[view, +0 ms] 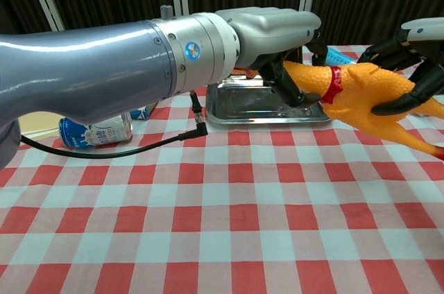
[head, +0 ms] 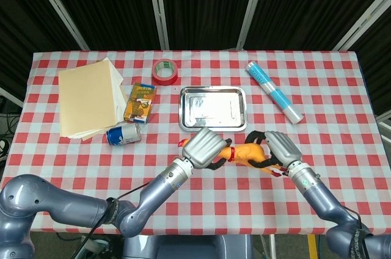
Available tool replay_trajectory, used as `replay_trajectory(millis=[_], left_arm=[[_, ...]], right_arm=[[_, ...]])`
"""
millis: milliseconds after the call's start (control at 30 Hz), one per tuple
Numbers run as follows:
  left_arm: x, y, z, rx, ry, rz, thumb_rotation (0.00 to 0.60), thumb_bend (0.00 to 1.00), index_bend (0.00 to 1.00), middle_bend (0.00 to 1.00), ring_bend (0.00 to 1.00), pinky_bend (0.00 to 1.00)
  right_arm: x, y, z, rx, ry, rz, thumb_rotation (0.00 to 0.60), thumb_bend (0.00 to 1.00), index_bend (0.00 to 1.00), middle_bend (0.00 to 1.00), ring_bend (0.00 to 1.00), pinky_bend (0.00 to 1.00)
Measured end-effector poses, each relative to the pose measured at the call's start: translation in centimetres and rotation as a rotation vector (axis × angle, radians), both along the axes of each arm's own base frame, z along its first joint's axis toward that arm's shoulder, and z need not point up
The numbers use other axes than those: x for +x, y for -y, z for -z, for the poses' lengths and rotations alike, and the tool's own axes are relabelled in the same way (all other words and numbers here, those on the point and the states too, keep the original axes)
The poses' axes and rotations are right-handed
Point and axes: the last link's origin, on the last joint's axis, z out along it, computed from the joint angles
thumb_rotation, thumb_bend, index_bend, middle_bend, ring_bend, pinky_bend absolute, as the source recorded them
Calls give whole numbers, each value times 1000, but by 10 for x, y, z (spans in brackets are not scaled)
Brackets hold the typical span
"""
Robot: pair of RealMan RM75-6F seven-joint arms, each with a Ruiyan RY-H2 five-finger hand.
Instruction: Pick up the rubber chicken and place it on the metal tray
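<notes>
The yellow rubber chicken (head: 244,154) with a red collar hangs above the cloth just in front of the metal tray (head: 212,108). My left hand (head: 204,146) grips its head and neck end. My right hand (head: 278,148) wraps dark fingers around its body. In the chest view the chicken (view: 361,93) lies tilted, legs down to the right, between the left hand (view: 274,27) and the right hand (view: 409,58). The tray (view: 239,110) stands bare behind them.
A red tape roll (head: 165,71), a small printed box (head: 140,102), a blue can (head: 123,134) lying on its side and a stack of tan folders (head: 88,97) are at the left. A blue-white tube (head: 273,92) lies right of the tray.
</notes>
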Motion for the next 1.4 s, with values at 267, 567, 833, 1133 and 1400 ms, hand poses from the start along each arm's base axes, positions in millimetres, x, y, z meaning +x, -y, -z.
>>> replay_trajectory(millis=[267, 567, 833, 1133, 1400], left_arm=[[-2, -3, -2, 16, -9, 4, 600, 677, 659, 734, 635, 700], [-5, -8, -2, 37, -15, -2, 600, 676, 659, 733, 635, 700], [-6, -10, -1, 48, -21, -2, 600, 676, 658, 732, 635, 700], [-6, -10, 0, 35, -5, -13, 600, 677, 658, 732, 635, 700], [-6, -8, 4, 18, -5, -13, 600, 676, 658, 731, 635, 700]], right_arm=[[-2, -2, 1, 12, -16, -5, 600, 419, 537, 599, 538, 593], [-7, -6, -1, 87, -50, -17, 600, 316, 131, 288, 222, 318], [-9, -7, -3, 117, -59, -21, 600, 240, 83, 253, 186, 289], [-8, -5, 0, 130, -61, -25, 600, 240, 89, 253, 188, 289], [-6, -3, 1, 127, -58, -23, 600, 240, 232, 280, 291, 350]])
